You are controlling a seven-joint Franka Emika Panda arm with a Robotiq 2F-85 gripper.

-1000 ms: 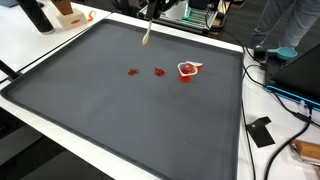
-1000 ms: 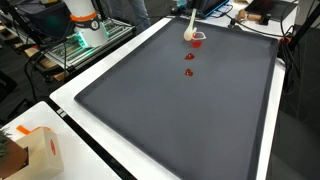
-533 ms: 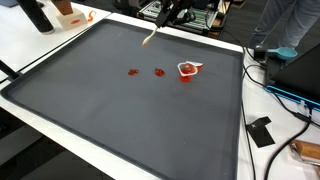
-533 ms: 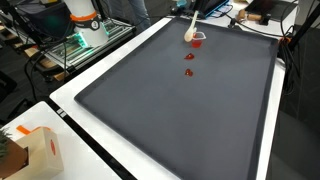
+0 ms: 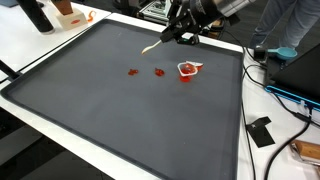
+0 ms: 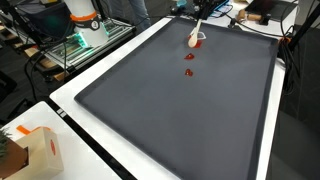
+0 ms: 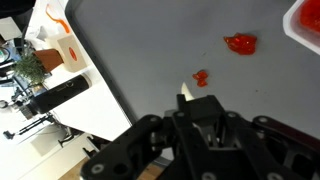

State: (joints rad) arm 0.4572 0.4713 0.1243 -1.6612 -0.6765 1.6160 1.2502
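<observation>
Pale utensil [image 5: 152, 46]: its light tip and part of its handle were clearly made out in both exterior views. Its shape was that of a spoon with a rounded lower end, and its upper end was hidden inside the gripper [image 5: 183, 33]. It was pinched between the closed fingers and slanted down from them above the far part of the dark mat [image 5: 120, 110]. Two red pieces [image 5: 132, 72] and a red cup [image 5: 187, 69] lay nearby on the mat.
</observation>
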